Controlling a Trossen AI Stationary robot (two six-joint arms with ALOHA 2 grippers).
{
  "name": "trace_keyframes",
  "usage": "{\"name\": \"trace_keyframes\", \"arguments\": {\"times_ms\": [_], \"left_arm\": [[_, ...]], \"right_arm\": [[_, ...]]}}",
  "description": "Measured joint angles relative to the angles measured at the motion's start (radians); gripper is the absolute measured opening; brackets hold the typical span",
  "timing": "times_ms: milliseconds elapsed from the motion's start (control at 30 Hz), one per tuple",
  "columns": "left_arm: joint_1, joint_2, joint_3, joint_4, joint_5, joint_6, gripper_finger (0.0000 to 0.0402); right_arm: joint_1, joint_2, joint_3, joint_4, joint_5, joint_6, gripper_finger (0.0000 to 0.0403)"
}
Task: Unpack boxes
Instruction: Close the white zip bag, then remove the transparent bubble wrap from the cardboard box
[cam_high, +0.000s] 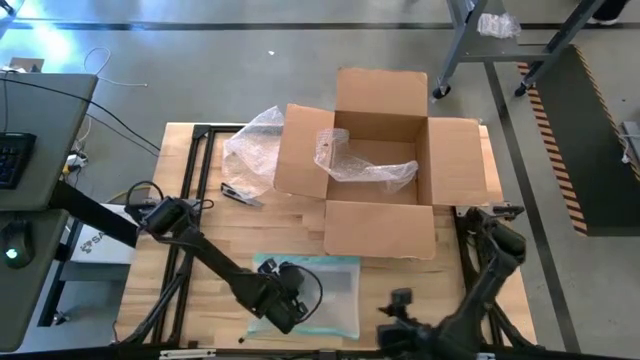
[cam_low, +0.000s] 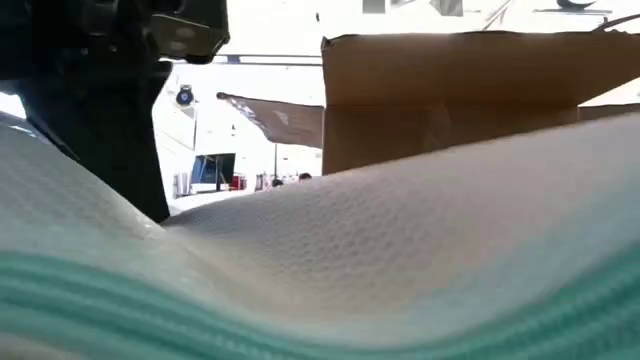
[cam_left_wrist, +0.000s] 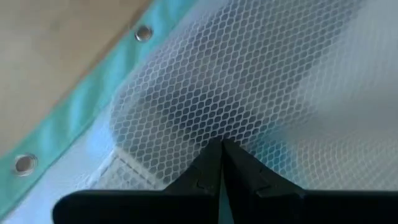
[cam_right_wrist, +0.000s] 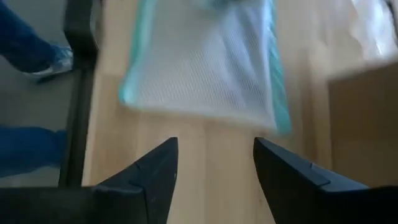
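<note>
One pouch out on counter beside open box | bubble wrap left inside | left gripper pressed together on pouch | right gripper spread, empty, near pouch

Even, bright daylight is cast across the high view, and a blown-out patch of glare is seen on the floor at the far left corner, while only soft shadows are thrown inside the cardboard box. In the low view the room behind is overexposed to white, and the mesh pouch pressed close to the lens is rendered soft and out of focus. Beyond the parted jaws of the right gripper the pouch and table are smeared by motion blur, whereas the mesh just ahead of the closed left gripper is held sharp.
</note>
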Motion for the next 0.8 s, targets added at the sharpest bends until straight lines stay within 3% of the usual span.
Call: {"name": "trace_keyframes", "arguments": {"times_ms": [100,233,367,500,633,800], "left_arm": [[-0.042,-0.012,-0.026,-0.027,0.006,-0.065,0.0000],[-0.140,-0.063,-0.034,-0.207,0.069,-0.189,0.0000],[-0.250,-0.136,-0.041,-0.414,0.144,-0.385,0.0000],[-0.341,-0.215,-0.040,-0.489,0.105,-0.534,0.0000],[-0.372,-0.278,-0.040,-0.436,-0.100,-0.619,0.0000],[-0.339,-0.306,-0.037,-0.283,-0.531,-0.532,0.0000]], "right_arm": [[0.059,-0.018,0.000,-0.116,0.023,0.139,0.0199],[0.131,-0.030,0.000,-0.194,0.084,0.244,0.0194],[0.176,-0.046,0.000,-0.205,0.180,0.284,0.0190],[0.185,-0.050,0.000,-0.149,0.292,0.236,0.0189],[0.129,-0.080,0.000,-0.059,0.301,-0.014,0.0188],[-0.030,-0.206,-0.002,-0.114,0.304,-0.286,0.0188]]}}
